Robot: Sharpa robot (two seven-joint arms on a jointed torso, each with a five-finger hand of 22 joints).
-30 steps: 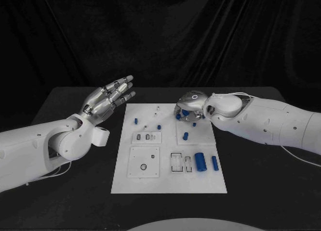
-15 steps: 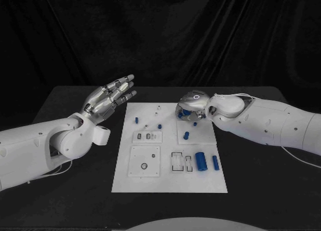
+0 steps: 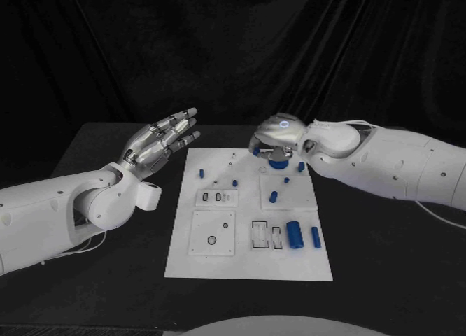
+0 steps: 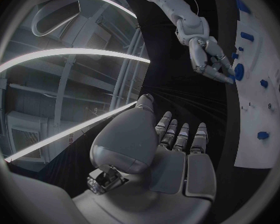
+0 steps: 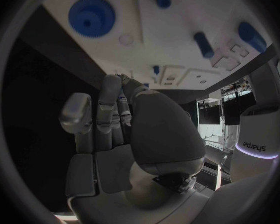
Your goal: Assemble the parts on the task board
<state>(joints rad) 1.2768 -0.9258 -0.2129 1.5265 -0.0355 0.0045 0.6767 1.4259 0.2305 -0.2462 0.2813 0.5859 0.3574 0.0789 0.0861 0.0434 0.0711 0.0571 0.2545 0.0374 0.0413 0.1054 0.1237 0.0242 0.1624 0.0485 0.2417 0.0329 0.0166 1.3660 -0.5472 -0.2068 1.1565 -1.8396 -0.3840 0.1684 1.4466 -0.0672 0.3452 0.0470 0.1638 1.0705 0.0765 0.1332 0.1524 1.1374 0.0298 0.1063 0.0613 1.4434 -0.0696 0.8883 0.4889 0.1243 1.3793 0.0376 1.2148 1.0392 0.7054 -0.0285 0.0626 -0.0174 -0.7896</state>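
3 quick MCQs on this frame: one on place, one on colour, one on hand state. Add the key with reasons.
1. Where does the blue gear sit?
A. at the task board's far edge, below the right hand
B. off the board, on the black table
C. at the board's near edge

2. What colour are the two cylinders lying near the board's right edge?
A. grey
B. blue
C. red

3. How is the left hand?
A. gripping a part
B. pressed flat on the board
C. raised, fingers apart, holding nothing

Key: 1 A, the head view shows it on the far edge; 2 B, both are blue; 3 C, it is lifted beside the board, bare.
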